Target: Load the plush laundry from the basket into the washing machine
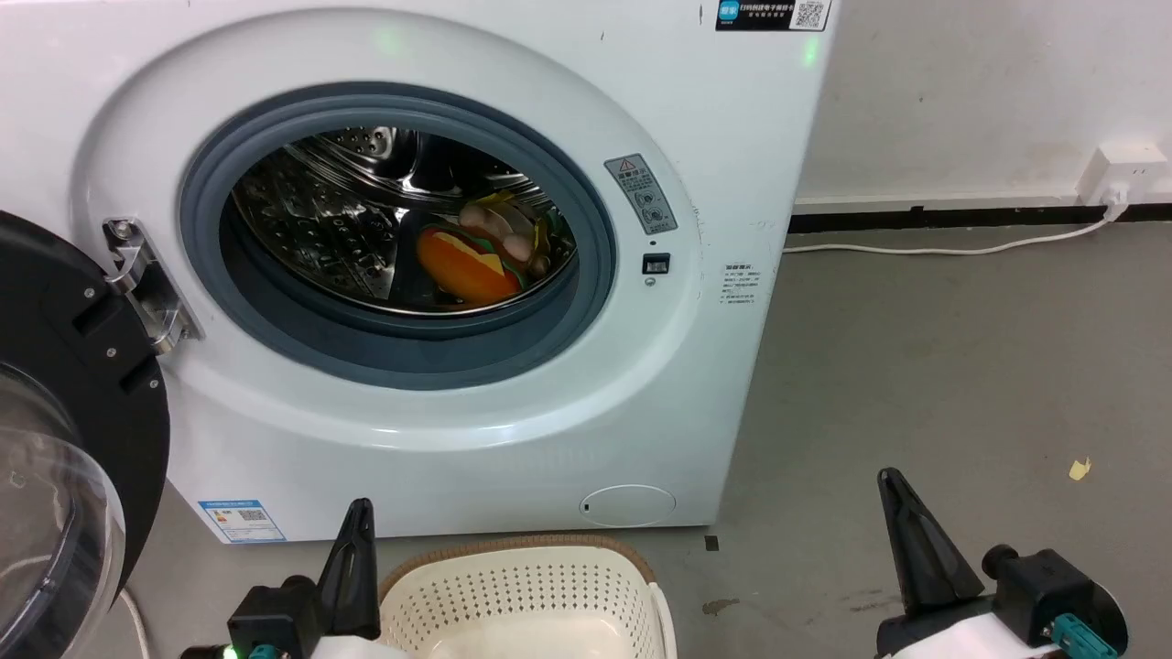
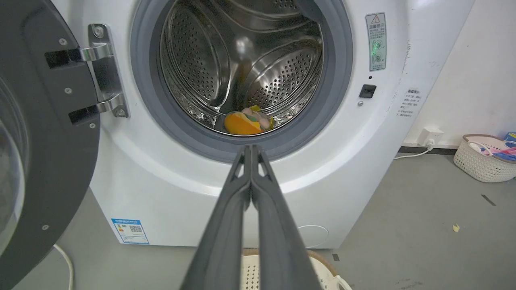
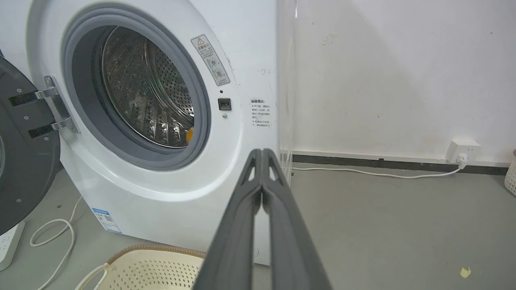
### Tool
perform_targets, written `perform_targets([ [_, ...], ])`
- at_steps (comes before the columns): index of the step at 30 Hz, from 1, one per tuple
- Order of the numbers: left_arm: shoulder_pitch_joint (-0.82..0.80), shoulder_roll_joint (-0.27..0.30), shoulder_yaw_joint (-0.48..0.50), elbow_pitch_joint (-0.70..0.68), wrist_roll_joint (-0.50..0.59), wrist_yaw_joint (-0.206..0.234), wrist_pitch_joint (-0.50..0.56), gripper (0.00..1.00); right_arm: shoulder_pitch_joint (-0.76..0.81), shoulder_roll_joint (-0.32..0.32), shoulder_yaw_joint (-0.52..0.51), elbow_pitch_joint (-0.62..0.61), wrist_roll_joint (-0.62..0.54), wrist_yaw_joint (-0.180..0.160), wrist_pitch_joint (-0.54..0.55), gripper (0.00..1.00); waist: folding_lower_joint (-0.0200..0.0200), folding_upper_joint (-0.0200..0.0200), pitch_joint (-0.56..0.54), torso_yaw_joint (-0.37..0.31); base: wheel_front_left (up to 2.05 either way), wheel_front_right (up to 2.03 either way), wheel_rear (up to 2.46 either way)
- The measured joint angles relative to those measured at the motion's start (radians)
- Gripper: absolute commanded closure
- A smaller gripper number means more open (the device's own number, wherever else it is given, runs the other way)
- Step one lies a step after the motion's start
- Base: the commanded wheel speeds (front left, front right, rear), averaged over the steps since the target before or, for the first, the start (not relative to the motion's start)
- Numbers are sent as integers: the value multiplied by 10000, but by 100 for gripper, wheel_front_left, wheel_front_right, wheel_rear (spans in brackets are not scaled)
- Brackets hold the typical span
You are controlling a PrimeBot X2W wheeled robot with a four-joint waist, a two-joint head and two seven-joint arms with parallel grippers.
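Since plush laundry [image 1: 469, 264] already lies inside drum [image 1: 320, 220] of washing machine [image 1: 476, 439], loading looks done; visible part of basket [image 1: 513, 586] shows no plush. Door [image 1: 64, 394] hangs open.

Left pincer [image 2: 250, 147] pinched together, holding nothing; right pincer [image 3: 262, 151] likewise. Plush sits straight ahead of left pincer's tips, well apart; basket on floor well below both.
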Motion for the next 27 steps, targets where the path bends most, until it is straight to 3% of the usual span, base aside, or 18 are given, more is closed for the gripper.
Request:
perform_targets([
  [27,-37,-194,324,-186,523,-261,529,100,-10,0,-132,-155,-221,0,533,100,0,1,40,15,0,0,0],
])
